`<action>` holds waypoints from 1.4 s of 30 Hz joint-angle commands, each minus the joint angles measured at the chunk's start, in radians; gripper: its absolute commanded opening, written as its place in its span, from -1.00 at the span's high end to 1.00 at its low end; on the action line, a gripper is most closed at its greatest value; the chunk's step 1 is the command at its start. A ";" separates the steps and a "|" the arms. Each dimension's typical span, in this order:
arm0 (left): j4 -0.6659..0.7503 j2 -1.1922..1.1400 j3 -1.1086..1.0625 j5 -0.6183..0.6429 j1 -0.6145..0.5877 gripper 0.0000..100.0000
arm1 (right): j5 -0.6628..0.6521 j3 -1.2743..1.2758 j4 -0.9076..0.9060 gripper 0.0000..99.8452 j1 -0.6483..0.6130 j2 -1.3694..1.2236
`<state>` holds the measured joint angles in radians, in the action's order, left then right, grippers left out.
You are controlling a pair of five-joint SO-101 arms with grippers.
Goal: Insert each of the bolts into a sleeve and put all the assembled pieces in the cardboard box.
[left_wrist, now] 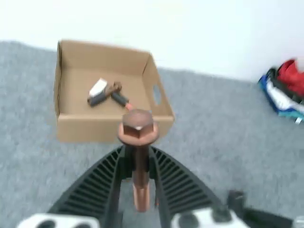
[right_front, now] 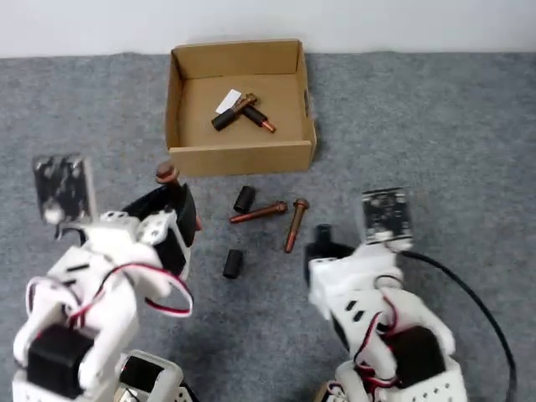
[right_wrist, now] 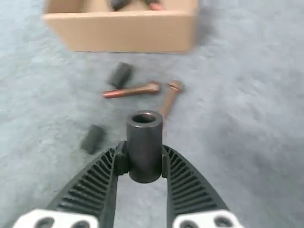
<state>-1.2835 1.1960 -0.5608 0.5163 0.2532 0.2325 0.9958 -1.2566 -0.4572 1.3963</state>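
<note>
Fingers (left_wrist: 99,175) on your left pinch a copper hex-head bolt (left_wrist: 137,130), right fingers (right_wrist: 97,180) a black tubular sleeve (right_wrist: 144,142); align axes before pushing.

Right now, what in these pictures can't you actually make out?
- Right wrist view: the cardboard box is cut off by the edge, hiding most contents.
- High view: the sleeve in the right pincer sits mostly behind its arm.
- High view: the pieces in the box are too small for detail.
- Left wrist view: a red-and-blue bundle, blurred, cut off.
</note>
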 commanded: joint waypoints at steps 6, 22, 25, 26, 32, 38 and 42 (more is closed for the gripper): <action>0.121 0.296 -0.183 -0.014 0.000 0.99 | -0.006 0.041 0.188 0.98 -0.196 0.013; 0.081 0.434 -0.280 -0.006 0.180 0.99 | -0.150 0.054 0.309 0.98 -0.522 0.001; 0.046 0.436 -0.277 -0.006 0.184 0.99 | -0.187 0.069 0.321 0.98 -0.519 0.007; 0.037 0.439 -0.277 -0.006 0.180 0.99 | -0.189 0.069 0.328 0.98 -0.519 0.008; 0.008 0.440 -0.277 -0.006 0.181 0.99 | -0.189 0.066 0.349 0.98 -0.518 0.012; 0.008 0.436 -0.283 -0.006 0.180 0.99 | -0.190 0.052 0.380 0.98 -0.518 0.012; 0.008 0.439 -0.337 -0.006 0.181 0.99 | -0.236 0.052 0.409 0.98 -0.518 0.010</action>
<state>-1.2774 1.6318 -0.8723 0.5102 0.4373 0.0345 1.0802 -0.8823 -0.9682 1.3947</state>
